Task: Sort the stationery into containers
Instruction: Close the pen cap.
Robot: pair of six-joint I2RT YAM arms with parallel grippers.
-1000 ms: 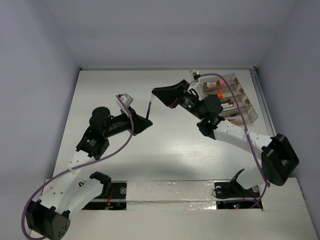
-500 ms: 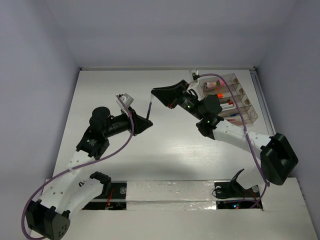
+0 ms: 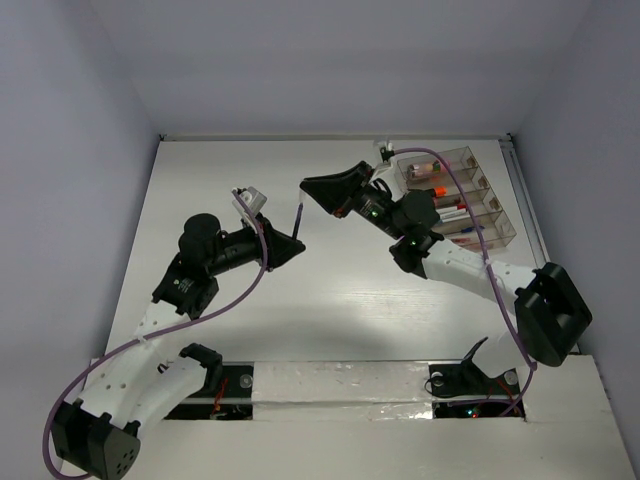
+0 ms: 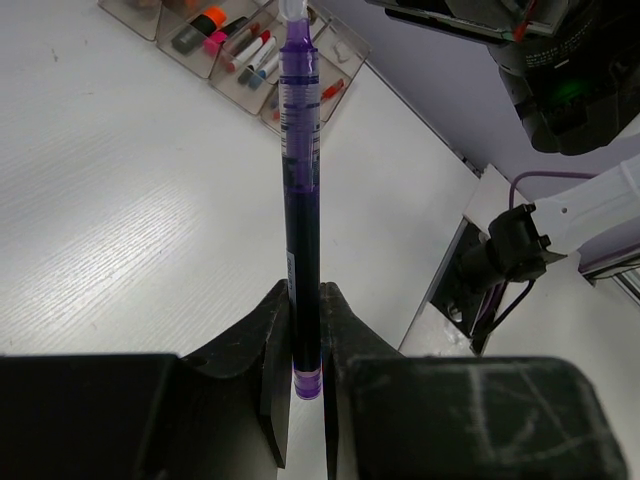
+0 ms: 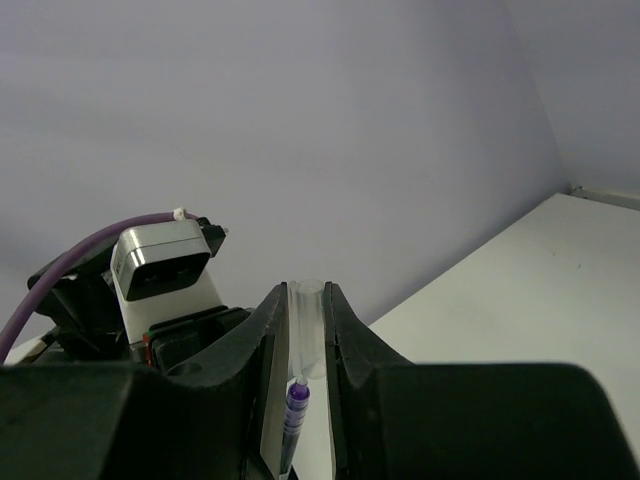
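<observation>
My left gripper [image 4: 305,300] is shut on the lower end of a thin purple pen [image 4: 299,190], which points away from it. From above, the pen [image 3: 301,218] rises from the left gripper [image 3: 295,243] toward the right gripper [image 3: 308,186]. My right gripper [image 5: 305,295] is shut on a clear pen cap [image 5: 307,320]. The purple pen tip [image 5: 297,400] sits right at the cap's mouth. The clear containers [image 3: 508,228] stand at the far right. They hold a pink cylinder [image 3: 425,168], an orange-capped highlighter [image 4: 205,22] and red pens [image 4: 255,55].
Both arms hang above the middle of the white table [image 3: 220,180]. The left arm's wrist camera [image 5: 160,265] sits close before the right gripper. Grey walls close in the table on three sides. The arm bases and cables [image 3: 470,385] lie along the near edge.
The right arm has edged slightly to the left, keeping the cap over the pen tip. The left arm and the pen have not moved.
</observation>
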